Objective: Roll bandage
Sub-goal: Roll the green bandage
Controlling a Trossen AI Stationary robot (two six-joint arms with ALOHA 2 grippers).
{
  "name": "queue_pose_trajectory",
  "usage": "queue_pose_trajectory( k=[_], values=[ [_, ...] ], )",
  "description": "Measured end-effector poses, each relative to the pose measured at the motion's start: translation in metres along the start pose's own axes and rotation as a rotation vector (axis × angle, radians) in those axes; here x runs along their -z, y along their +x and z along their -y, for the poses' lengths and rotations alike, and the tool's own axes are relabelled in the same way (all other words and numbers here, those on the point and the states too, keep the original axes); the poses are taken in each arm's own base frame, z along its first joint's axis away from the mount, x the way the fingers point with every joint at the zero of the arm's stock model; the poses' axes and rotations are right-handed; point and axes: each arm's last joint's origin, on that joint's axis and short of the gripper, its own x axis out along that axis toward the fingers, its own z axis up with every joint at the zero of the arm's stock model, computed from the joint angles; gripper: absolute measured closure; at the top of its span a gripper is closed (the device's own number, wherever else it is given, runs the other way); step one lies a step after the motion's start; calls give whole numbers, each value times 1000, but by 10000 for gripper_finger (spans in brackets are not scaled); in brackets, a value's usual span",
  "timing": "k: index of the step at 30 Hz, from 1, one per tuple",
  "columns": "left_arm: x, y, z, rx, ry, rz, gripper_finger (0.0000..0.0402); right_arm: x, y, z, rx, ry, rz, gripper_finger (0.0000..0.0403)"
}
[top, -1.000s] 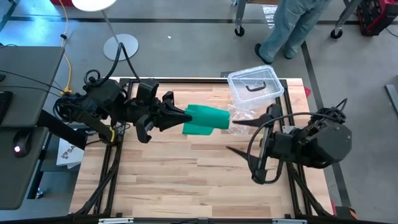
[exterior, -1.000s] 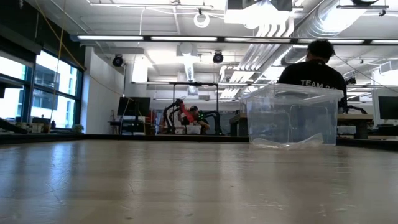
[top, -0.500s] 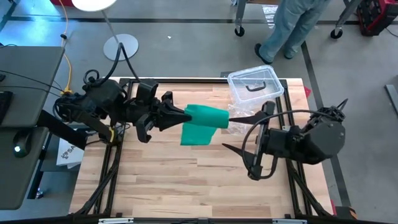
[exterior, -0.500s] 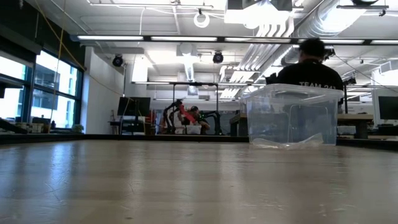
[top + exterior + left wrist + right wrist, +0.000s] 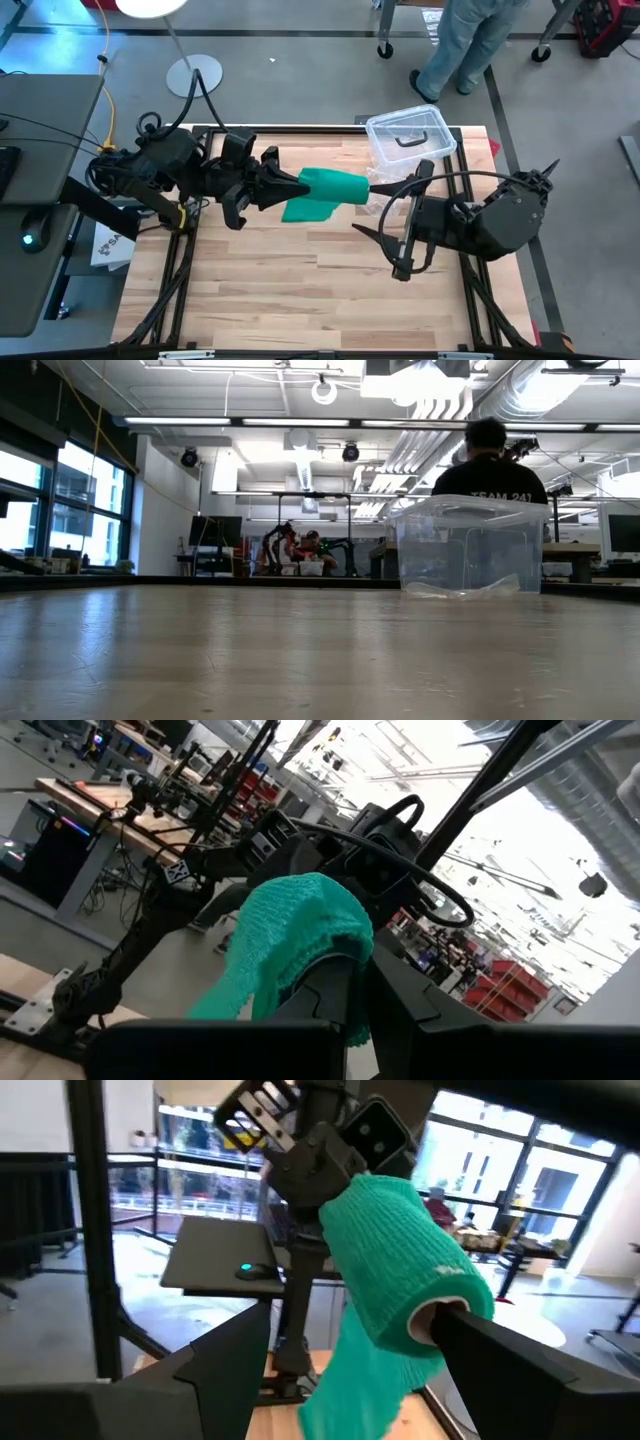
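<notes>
I see the green bandage [image 5: 325, 190] held up above the wooden table [image 5: 300, 290], over its middle toward the far side, partly wound into a roll with a loose tail hanging down on its near-left side. In the right wrist view the roll [image 5: 400, 1280] shows a ribbed knit surface and an open core at one end, and the tail drops below it.

My left gripper [image 5: 296, 184] is at the roll's left end, fingers shut tight on the bandage; in the left wrist view the green fabric [image 5: 290, 940] drapes over that gripper's dark fingers [image 5: 335, 985].

My right gripper [image 5: 385, 205] is at the roll's right end with its 2 fingers spread wide. The far finger [image 5: 398, 183] reaches to the roll's open end; in the right wrist view a finger [image 5: 520, 1350] sits right at the core, though I cannot tell whether it goes inside. The near finger stands apart from the fabric.

A clear plastic box [image 5: 410, 135] with a black handle sits at the far right of the table, and crinkly clear plastic [image 5: 385, 175] lies just near of it. In the low view the box [image 5: 465, 545] stands on the tabletop, a person [image 5: 490, 465] beyond it. The same person [image 5: 465, 40] stands past the table's far edge.
</notes>
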Motion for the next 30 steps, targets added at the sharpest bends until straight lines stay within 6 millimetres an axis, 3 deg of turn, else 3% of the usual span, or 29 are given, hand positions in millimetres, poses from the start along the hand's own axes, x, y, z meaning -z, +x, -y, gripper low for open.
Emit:
queue_pose_trajectory(
  k=[7,13,17,24,30],
  values=[
    [2,1,0,6,12,-9,387,-2,6,0,-113,70,34,121],
    [5,4,0,16,32,-29,387,0,15,5,-55,110,23,134],
    [6,4,1,25,60,-39,383,-1,17,6,-50,120,36,194],
    [8,4,2,31,122,-54,325,-3,16,5,-81,111,48,375],
    [4,-10,-3,32,251,-144,241,-6,16,3,-119,156,85,382]
  ],
)
